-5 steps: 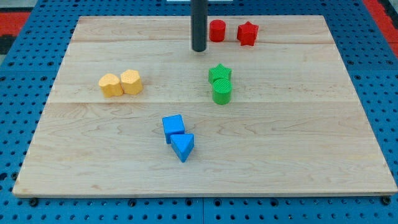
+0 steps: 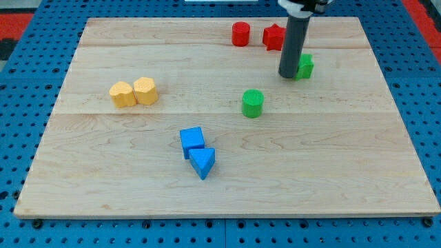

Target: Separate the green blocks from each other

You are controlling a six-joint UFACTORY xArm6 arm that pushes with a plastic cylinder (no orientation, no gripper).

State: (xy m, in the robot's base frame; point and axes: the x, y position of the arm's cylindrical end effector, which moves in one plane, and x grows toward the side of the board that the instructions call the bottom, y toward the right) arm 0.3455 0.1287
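A green cylinder (image 2: 253,103) stands alone near the middle of the wooden board (image 2: 344,158). A second green block (image 2: 305,66), its shape partly hidden by the rod, sits up and to the right of it, well apart. My tip (image 2: 287,75) rests against the left side of that second green block.
A red cylinder (image 2: 240,34) and a red star (image 2: 273,36) sit at the view's top, just left of the rod. Two yellow blocks (image 2: 134,92) touch at the left. A blue cube (image 2: 192,140) and a blue triangle (image 2: 202,162) touch below centre.
My tip has swept from the top centre to the right. The green star has moved up and right, away from the green cylinder, which has shifted slightly right.
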